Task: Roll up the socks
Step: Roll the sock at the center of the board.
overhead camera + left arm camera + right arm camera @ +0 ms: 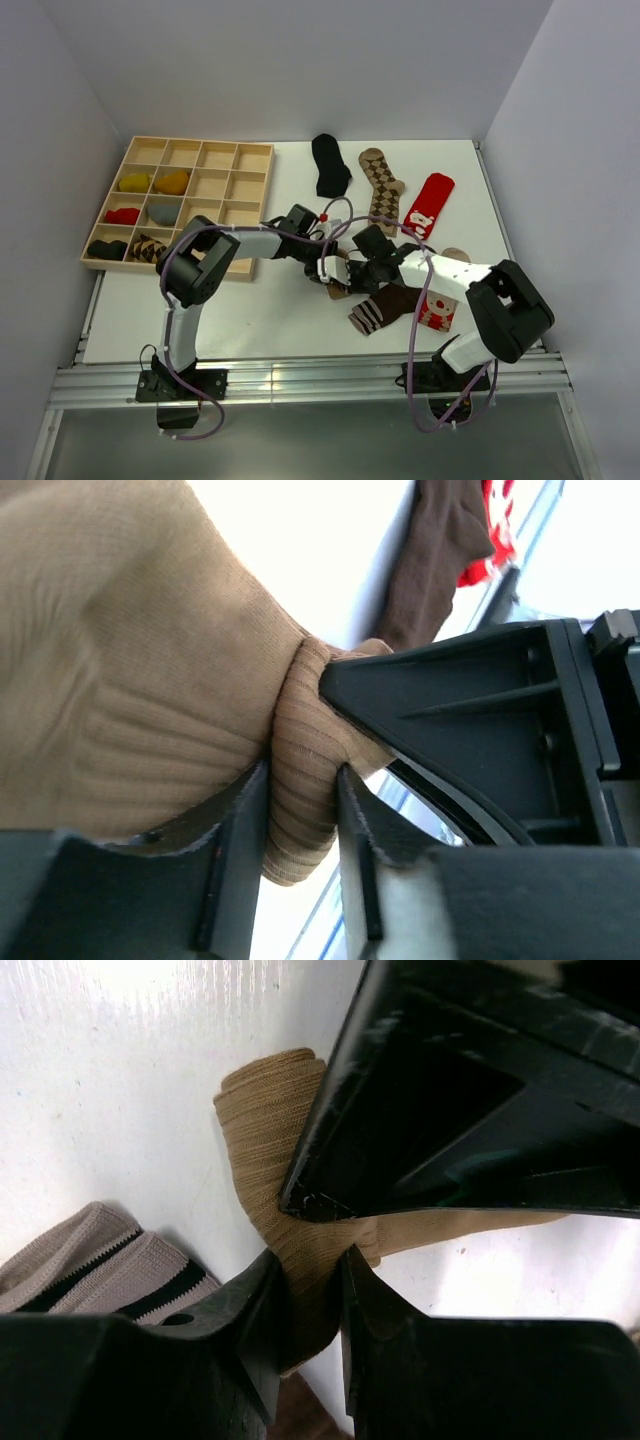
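Arms angled inward, left fingers (pixel 232 865), right fingers (pixel 252 1335) clamped narrow

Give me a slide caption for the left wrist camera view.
Close-up: left fingers pinch a ribbed fold of the tan sock, with the right fingers pressed against it alongside.

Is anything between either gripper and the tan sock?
Nothing visible. The left gripper and right gripper each pinch the tan sock by its ribbed fabric, close together. The striped sock lies beside the right gripper, not in between.
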Available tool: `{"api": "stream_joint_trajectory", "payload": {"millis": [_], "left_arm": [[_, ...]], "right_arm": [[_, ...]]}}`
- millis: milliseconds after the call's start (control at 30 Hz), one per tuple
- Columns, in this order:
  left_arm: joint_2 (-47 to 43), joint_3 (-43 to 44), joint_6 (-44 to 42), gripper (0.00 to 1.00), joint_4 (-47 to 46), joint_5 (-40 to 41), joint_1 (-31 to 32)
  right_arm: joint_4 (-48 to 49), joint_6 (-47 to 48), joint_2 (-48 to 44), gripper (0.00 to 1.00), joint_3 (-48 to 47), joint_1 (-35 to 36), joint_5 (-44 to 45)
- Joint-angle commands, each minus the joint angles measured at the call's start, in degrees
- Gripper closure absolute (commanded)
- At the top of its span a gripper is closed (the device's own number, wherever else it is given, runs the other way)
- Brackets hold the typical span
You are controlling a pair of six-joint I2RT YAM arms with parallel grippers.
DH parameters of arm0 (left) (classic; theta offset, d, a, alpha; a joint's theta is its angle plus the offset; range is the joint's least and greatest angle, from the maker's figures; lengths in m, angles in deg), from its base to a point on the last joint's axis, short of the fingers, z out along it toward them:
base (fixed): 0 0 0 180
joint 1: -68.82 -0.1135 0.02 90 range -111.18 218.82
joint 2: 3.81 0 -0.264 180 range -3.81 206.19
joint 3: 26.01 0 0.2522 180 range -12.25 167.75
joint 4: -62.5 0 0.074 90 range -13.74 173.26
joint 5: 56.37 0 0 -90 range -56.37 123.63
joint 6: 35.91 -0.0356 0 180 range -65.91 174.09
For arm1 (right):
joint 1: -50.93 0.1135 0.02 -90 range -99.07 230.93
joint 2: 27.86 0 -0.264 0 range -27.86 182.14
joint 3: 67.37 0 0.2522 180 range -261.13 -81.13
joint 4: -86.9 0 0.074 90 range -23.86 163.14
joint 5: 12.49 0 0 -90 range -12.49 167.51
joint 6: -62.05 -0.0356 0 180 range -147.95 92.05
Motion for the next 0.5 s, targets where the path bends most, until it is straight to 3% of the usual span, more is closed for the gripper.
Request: {"api": "stream_joint_trajectory", "payload": {"millis": [0, 267, 467], "left_arm": [[-5.22, -4.61, 0.75, 0.62, -3.35, 10.93, 0.64], [-14.46, -10.69, 6.29, 0.54, -11.53, 25.42, -0.33], [-26.67, -22.27, 9.72, 0.53, -17.67, 41.16, -0.68]], "right_arm": [[-5.38, -0.64, 1.51, 0.82, -2.05, -1.20, -1.53], [-8.28, -0.73, 2.82, 0.83, -2.58, -3.76, -3.20], [-17.76, 1.29, 8.62, 0.82, -9.95, -6.56, -7.50]]}}
